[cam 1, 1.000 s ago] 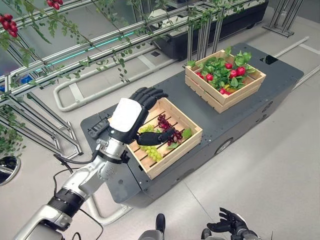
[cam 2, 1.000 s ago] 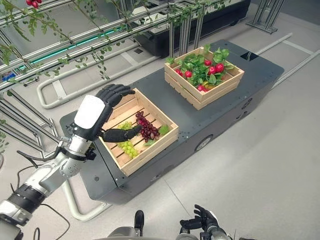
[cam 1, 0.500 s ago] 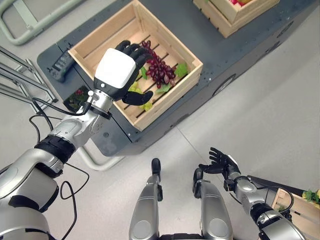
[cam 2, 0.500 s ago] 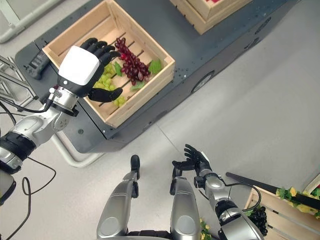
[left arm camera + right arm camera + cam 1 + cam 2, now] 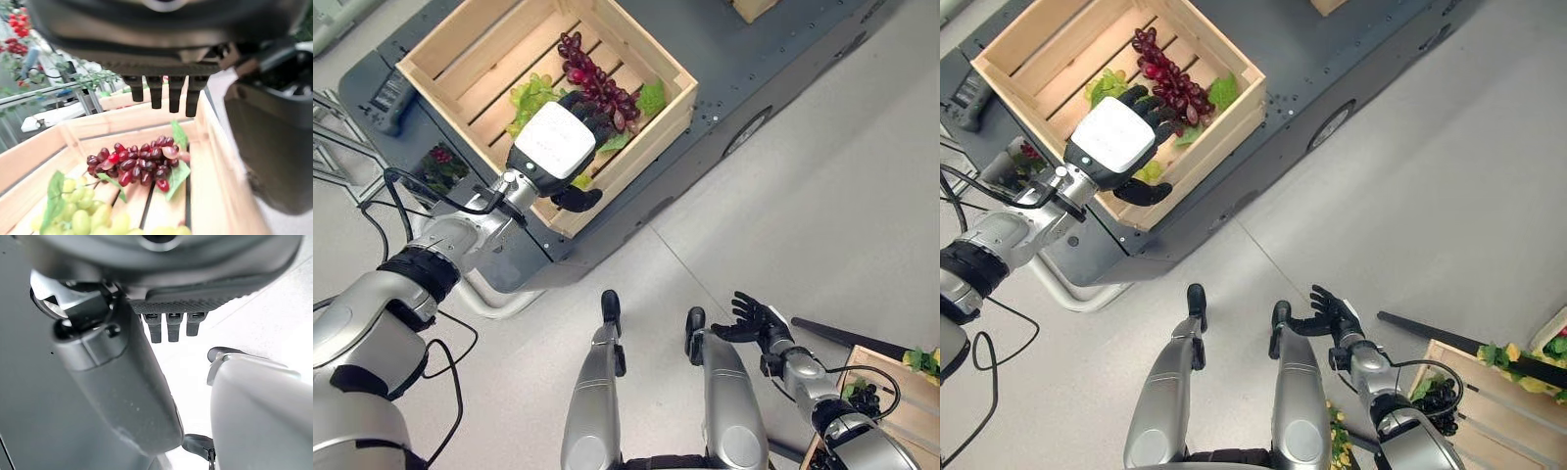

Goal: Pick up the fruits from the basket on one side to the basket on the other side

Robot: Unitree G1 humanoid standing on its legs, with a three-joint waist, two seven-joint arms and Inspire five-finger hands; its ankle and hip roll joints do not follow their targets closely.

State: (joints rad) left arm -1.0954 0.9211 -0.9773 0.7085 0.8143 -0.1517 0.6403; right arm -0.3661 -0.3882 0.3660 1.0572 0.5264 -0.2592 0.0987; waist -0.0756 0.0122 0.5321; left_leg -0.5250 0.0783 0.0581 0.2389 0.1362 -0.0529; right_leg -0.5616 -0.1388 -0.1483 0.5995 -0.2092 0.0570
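Since 0.5 s ago our left hand (image 5: 553,145) has come down lower over the wooden crate (image 5: 646,132), closer to its near wall; the whole view has slid too, so our camera moved. Fingers hang above the crate, thumb sticks out over the near wall. In the left wrist view the fingers hang straight and loose above the fruit, holding nothing.

The crate is pale wood w/ slat floor, square, sitting on a dark grey flat platform (image 5: 744,59). Inside: red grapes (image 5: 597,83), a long bumpy shiny bunch, its long line running from the far side twd the near right corner. Green grapes (image 5: 530,96) lie just beside it, on the left.

Right hand (image 5: 751,321) hangs by the right leg, fingers spread wide, same as before. Another wooden crate (image 5: 1489,392) w/ dark grapes & leaves sits at bottom right.
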